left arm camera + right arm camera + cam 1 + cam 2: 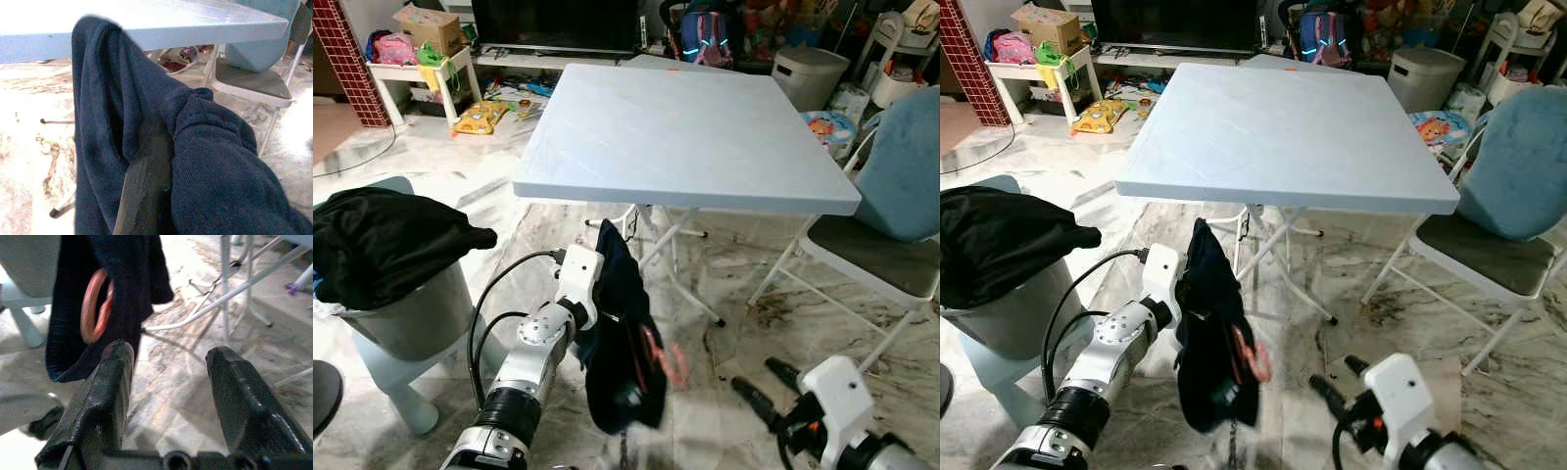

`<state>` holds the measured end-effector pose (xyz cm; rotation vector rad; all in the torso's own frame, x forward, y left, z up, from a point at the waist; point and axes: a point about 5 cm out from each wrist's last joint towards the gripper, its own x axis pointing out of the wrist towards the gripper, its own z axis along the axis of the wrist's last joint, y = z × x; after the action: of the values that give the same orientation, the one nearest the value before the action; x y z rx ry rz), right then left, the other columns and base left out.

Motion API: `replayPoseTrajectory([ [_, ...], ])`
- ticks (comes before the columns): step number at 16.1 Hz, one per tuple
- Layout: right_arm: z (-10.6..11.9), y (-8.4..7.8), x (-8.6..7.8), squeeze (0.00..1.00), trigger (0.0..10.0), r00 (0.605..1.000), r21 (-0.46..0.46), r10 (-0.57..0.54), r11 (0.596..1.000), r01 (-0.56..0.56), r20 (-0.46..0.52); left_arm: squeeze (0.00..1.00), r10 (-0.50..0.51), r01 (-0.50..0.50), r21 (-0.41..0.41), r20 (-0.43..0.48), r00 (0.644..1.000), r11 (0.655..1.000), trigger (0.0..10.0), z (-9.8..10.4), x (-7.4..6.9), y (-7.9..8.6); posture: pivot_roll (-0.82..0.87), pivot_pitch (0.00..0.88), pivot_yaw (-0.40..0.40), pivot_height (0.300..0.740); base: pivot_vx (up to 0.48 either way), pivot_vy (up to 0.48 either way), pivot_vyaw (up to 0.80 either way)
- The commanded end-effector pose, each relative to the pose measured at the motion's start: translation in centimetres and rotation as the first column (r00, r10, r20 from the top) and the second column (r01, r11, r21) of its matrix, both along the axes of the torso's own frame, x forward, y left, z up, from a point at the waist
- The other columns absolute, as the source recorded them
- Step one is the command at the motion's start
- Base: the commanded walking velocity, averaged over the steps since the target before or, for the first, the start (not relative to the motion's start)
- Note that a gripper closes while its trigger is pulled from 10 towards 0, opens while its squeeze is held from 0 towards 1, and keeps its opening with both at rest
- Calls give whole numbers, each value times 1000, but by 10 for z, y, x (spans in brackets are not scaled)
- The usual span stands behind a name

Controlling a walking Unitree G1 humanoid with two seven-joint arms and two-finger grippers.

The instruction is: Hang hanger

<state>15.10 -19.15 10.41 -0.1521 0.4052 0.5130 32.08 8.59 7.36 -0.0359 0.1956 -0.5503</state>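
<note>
**Operator:** What step are you at, and where is the hanger?

**Guide:** You are mid-carry. Your left gripper [607, 315] is raised below the near left corner of the pale blue table [695, 137], and a dark navy garment [622, 343] hangs down from it. Cloth covers the fingertips, but the left wrist view shows a black finger [144, 191] pressed into the folds, so the grip looks closed on the garment. An orange-pink hanger [95, 306] sits looped in the lower part of the garment, off the floor. I cannot tell whether the fingers touch the hanger itself.

**Operator:** And your other claw?

**Guide:** Your right gripper [171, 396] is raised at about table-top height, spread wide and holding nothing. It points toward the garment and hanger.

**Operator:** What does the next move call for?

**Guide:** In my judgement, you need a rail or hook to hang it on, and I can make out none here. You would likely have to turn or walk to find one while keeping the garment clamped.

**Operator:** Any containers?

**Guide:** A grey bin [406, 313] stands at your left, with black clothing [386, 240] heaped over its rim. Across the room, a lidded white bin [808, 73] stands beyond the table's far right corner; its contents are hidden.
</note>
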Motion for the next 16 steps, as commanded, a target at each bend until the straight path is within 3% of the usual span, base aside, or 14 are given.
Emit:
replayPoseTrajectory([
  [1,-3,-2,-1,1000,10000,1000,-2,0,1000,0,-14,0,11,-9,-44,36,999,999,0,14,9,-3,-16,0,-34,740,0,0,0],
  [3,-8,-3,-2,1000,10000,999,1,-18,1000,18,-30,0,32,-30,-99,15,999,995,0,22,18,-6,-15,0,-36,740,0,0,0],
  [6,-5,-2,5,1000,10000,999,28,-50,998,51,-19,0,37,-33,-97,39,999,995,0,34,29,-10,-16,0,-34,740,0,0,0],
  [12,-2,27,25,1000,10000,992,164,-123,979,123,-13,0,22,-14,-136,55,998,991,0,50,39,-29,-19,0,-28,740,0,0,0],
  [16,-9,36,32,1000,10000,994,154,-99,983,103,-35,0,17,-4,-161,79,997,987,0,65,47,-39,-18,0,-28,740,0,0,0],
])
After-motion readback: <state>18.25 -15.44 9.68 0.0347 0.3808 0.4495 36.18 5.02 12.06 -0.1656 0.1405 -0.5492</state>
